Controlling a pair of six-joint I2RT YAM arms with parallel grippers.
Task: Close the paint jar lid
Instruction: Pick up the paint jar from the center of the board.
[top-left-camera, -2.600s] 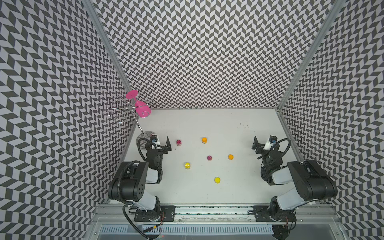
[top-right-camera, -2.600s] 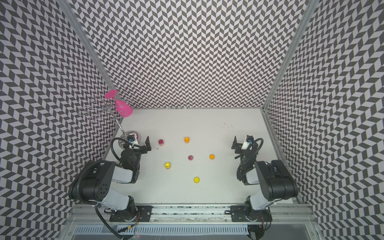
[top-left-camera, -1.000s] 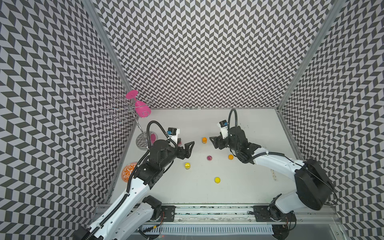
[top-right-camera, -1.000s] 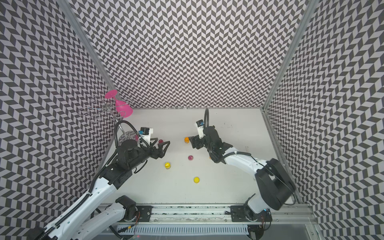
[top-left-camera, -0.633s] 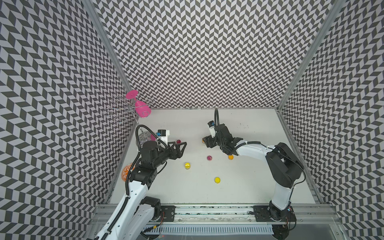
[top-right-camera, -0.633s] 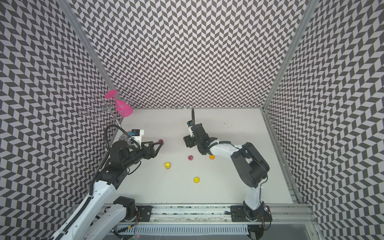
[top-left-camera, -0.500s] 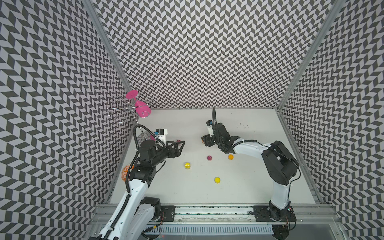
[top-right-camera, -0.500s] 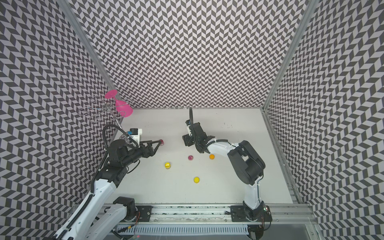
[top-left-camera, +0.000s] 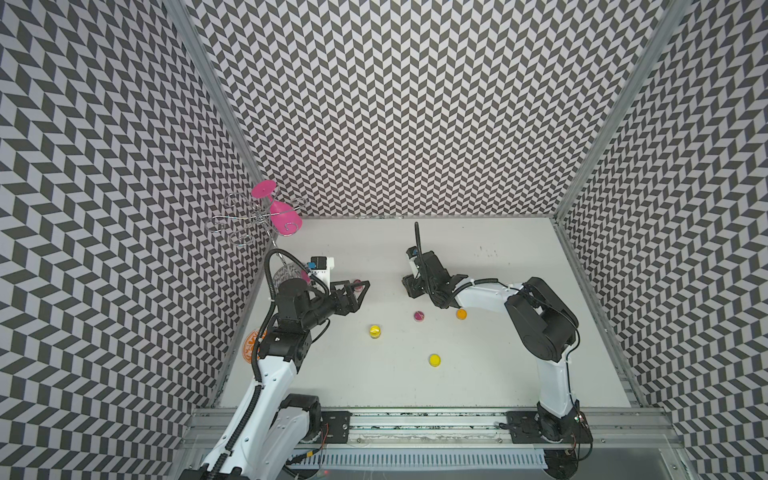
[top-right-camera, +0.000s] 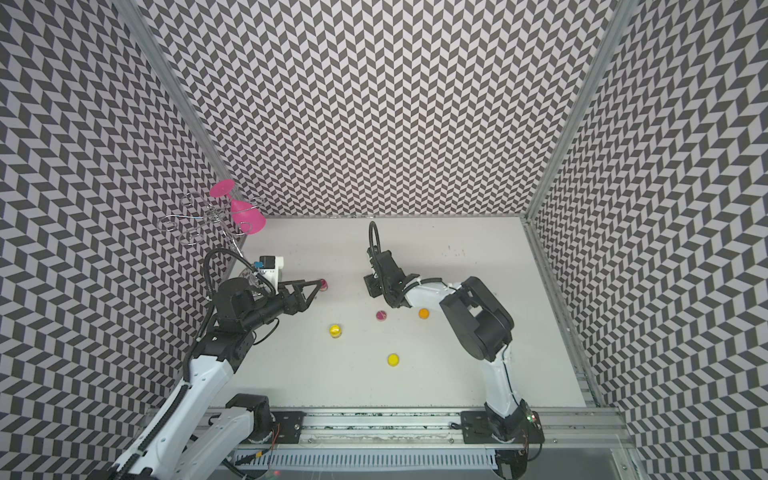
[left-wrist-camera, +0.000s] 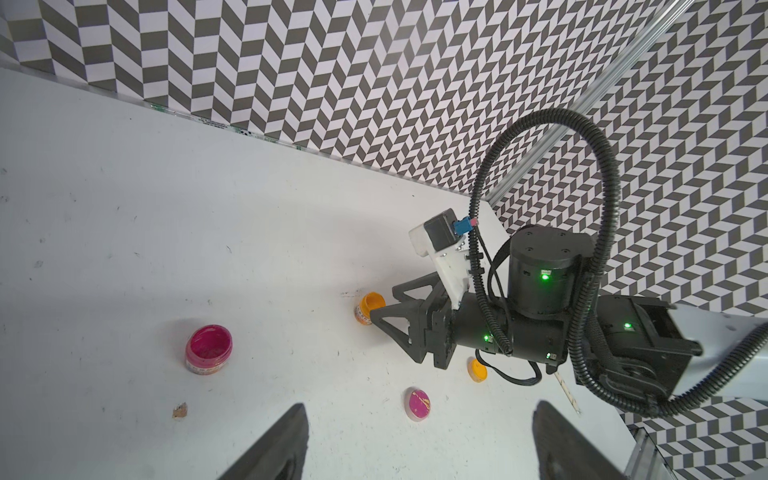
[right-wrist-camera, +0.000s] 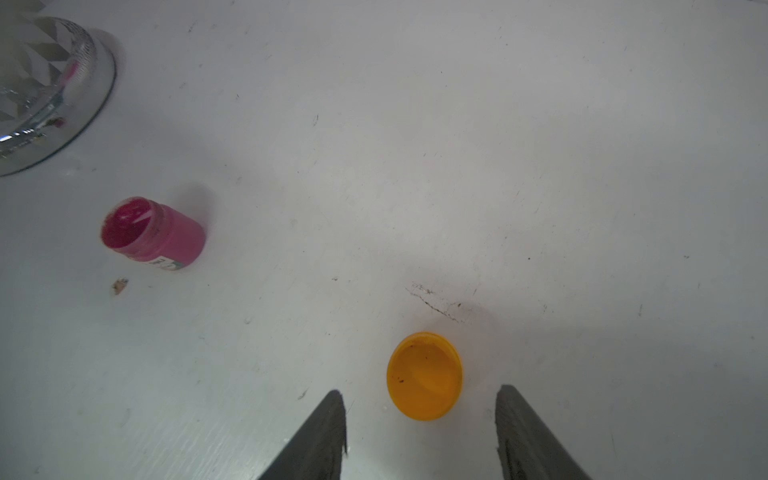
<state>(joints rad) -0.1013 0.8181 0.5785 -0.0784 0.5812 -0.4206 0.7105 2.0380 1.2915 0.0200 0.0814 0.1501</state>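
The orange jar (right-wrist-camera: 424, 376) stands upright and uncapped near the middle of the surface (top-left-camera: 498, 374), somewhat toward its far edge; in both top views the right arm hides it. The right gripper (right-wrist-camera: 422, 436) is low over the surface with its jaws apart; the jar sits just between the two fingertips (right-wrist-camera: 328, 415) with a clear gap on either side, so nothing is gripped. The orange lid (top-left-camera: 461, 314) lies flat beside the right forearm, toward the near edge from the jar and apart from it.

The pink jar (left-wrist-camera: 208, 349) stands upright and uncapped nearer the left edge; the pink lid (top-left-camera: 419, 316) lies flat, well apart from it and near the orange lid. The left gripper (top-left-camera: 362, 296) points toward the pink jar; its jaws are spread wide and empty; in the left wrist view the jar stands ahead of the fingers (left-wrist-camera: 286, 440), not between them.

A yellow jar (top-left-camera: 375, 331) and a yellow lid (top-left-camera: 434, 360) lie apart from each other toward the near edge. A wire rack (top-left-camera: 258, 215) carrying an inverted pink glass (top-left-camera: 284, 218) stands at the far left corner.
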